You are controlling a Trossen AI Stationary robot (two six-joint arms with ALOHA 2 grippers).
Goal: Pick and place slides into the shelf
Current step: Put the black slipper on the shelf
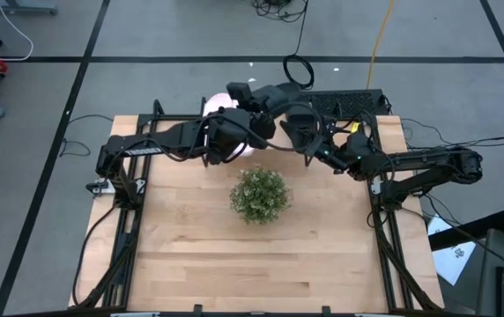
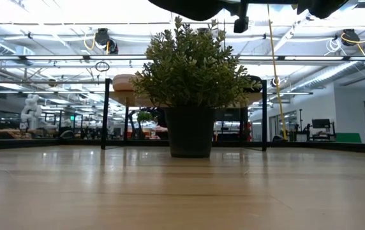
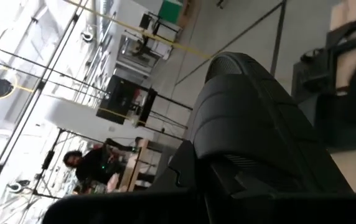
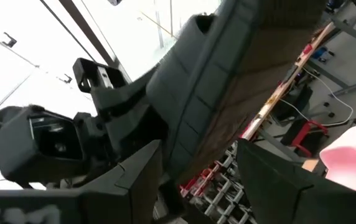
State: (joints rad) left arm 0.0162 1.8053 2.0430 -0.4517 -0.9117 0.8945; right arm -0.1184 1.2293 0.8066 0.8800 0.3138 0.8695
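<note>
A black slide (image 1: 300,123) hangs in the air over the table's far middle, between my two arms. My left gripper (image 1: 270,110) is shut on it; in its wrist view the black slide (image 3: 252,124) takes up only the middle and right part of the picture. My right gripper (image 4: 196,180) stands open, one finger on either side of the slide's lower end (image 4: 190,149); whether they touch it I cannot tell. A pink slide (image 1: 219,106) lies on the shelf (image 2: 122,96), whose thin black legs stand at the table's far edge. My left gripper holds the black slide at one edge (image 4: 147,106), with the fingers coming about level from the table's left. Dark fingers on the dark slide hide the exact place and kind of hold. The slide is lifted clear of the table and shelf, tilted.
A bushy green plant (image 1: 260,195) in a dark pot (image 2: 190,131) stands at the table's middle, just in front of the shelf and below both grippers. A dark shape (image 2: 254,81) sits on the shelf's right end. Bare wood lies toward the near edge.
</note>
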